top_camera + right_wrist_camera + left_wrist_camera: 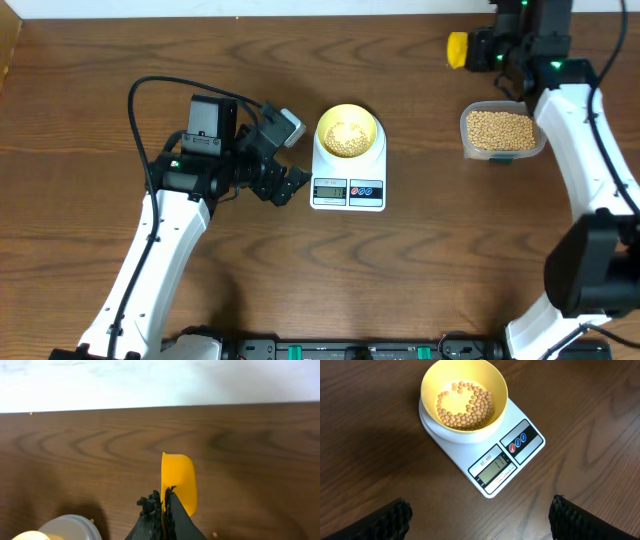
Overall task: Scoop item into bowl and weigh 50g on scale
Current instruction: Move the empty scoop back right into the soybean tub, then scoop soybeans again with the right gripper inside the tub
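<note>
Left arm and right arm: white link shells and black joint housings are noted. Behind the left gripper a black cable is looped, and a grey camera module is mounted above it. Finger pads are black and ribbed. Green lights are lit behind the right gripper.

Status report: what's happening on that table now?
Left tool open, empty, by scale. Right tool shut on yellow scoop. Bowl on scale, few beans inside. Nothing blocking.
</note>
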### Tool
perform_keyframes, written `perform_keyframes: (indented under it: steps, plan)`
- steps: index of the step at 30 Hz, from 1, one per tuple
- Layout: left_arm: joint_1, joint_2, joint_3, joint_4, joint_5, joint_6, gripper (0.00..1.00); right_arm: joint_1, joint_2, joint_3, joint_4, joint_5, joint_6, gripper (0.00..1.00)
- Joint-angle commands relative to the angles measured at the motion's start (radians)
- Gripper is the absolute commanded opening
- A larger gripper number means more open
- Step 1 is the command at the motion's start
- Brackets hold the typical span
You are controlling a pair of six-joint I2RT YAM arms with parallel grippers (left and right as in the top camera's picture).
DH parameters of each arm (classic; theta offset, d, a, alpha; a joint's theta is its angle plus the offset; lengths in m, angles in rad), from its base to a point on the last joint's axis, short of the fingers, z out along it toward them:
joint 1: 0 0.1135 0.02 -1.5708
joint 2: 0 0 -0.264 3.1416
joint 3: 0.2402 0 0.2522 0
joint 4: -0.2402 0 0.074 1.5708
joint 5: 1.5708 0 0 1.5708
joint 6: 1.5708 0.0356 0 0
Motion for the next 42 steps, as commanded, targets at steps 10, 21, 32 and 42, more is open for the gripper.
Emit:
perform_keyframes:
  steps: [10,21,32,42]
  plan:
    - [0.002,-0.011,0.009,-0.001,0.019,0.017,0.9,-0.064,-0.102,0.0,-0.343,0.265,-0.065,0.01]
    - [0.002,-0.011,0.009,-0.001,0.019,0.017,0.9,-0.064,-0.083,-0.001,-0.472,0.291,-0.209,0.01]
    - [0.002,-0.011,0.009,-0.001,0.019,0.017,0.9,-0.064,-0.058,-0.097,-0.512,0.388,-0.274,0.01]
    - [0.002,-0.011,0.009,-0.001,0.019,0.017,0.9,-0.063,-0.058,-0.126,-0.488,0.167,-0.274,0.01]
